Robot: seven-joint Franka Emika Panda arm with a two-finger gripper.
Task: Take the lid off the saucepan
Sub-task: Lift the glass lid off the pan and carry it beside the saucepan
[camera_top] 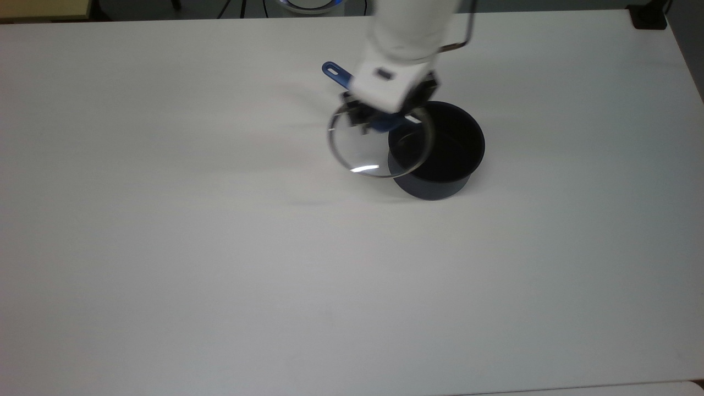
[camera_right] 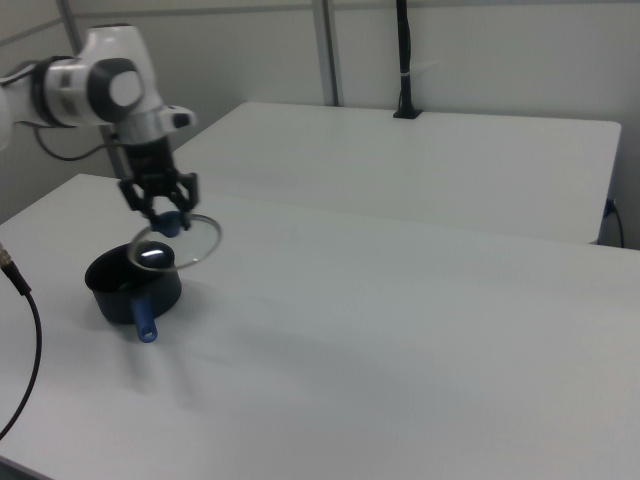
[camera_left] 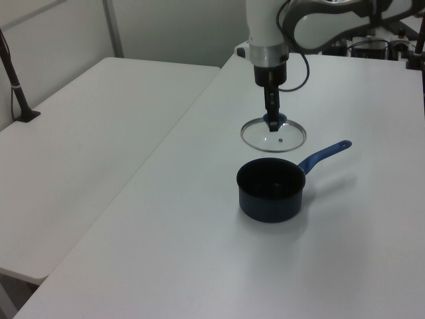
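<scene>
The dark saucepan (camera_top: 440, 157) (camera_left: 271, 191) (camera_right: 125, 285) stands uncovered on the white table, its blue handle (camera_left: 324, 155) (camera_right: 144, 318) sticking out; in the top view only the handle's holed end (camera_top: 331, 70) shows. The clear glass lid (camera_top: 367, 151) (camera_left: 273, 135) (camera_right: 180, 243) hangs level in the air, clear of the pan's rim and shifted toward the top view's left, overlapping the pan's left edge. My gripper (camera_top: 378, 122) (camera_left: 272, 119) (camera_right: 166, 215) is shut on the lid's blue knob from above.
The white table (camera_top: 220, 247) spreads wide around the pan. A second white table (camera_left: 80, 133) (camera_right: 420, 150) stands alongside. A black post (camera_left: 16, 93) (camera_right: 404, 60) rises at its far side. A cable (camera_right: 25, 340) hangs at the right view's left.
</scene>
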